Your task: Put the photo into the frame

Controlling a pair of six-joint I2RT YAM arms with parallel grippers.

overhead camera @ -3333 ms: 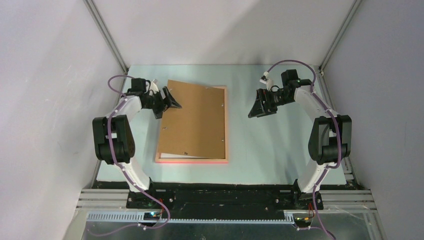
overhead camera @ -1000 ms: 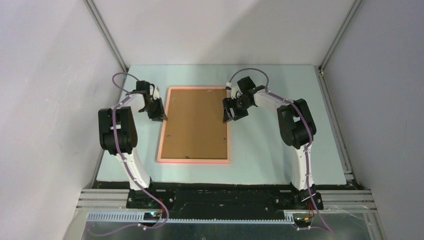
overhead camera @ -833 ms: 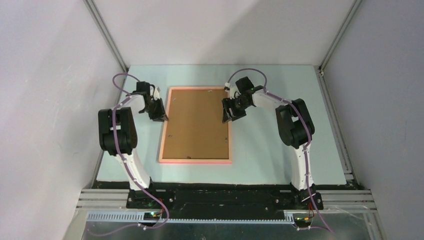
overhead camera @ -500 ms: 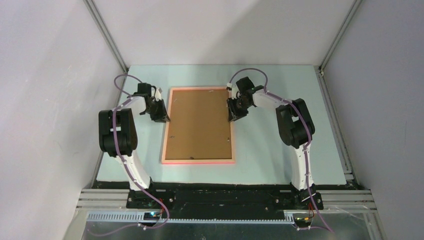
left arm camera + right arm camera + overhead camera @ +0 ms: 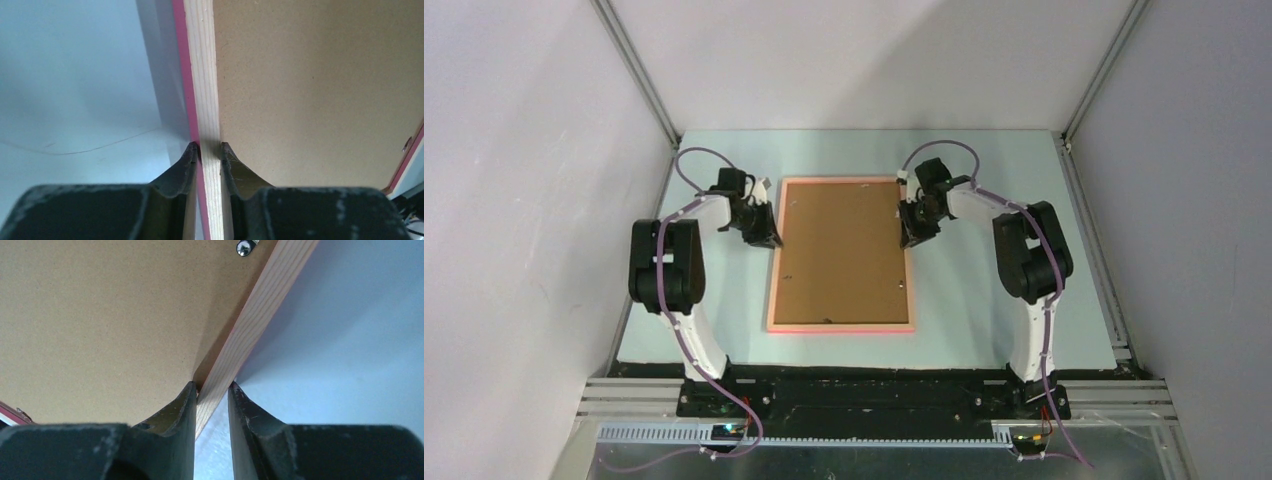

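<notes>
So compared to a second ago the frame [image 5: 841, 326] has slid to the right across the table [image 5: 984, 290], and both arms have gone with it. It's sitting mid-table now, back side up, long sides running away from the arm bases. A few seconds back the brown board [image 5: 842, 260] was lying crooked over the frame with the left gripper over its left edge and the right one off to the side. Now it's square inside the pink border.

Left gripper [image 5: 767, 232] is on the frame's left side, up toward the far end. In the wrist view its jaws are nearly shut, pinching the pale wood rail: one finger on the pink outer face, the other on the inner side against the board.

Right gripper [image 5: 911, 232] mirrors that on the right side, about level with the left one. A second ago its jaws stood clearly wider. Now they're narrowed onto the wood rail, one finger on the board side and one on the table side. A small metal clip [image 5: 244, 246] shows on the board by the rail farther along.
</notes>
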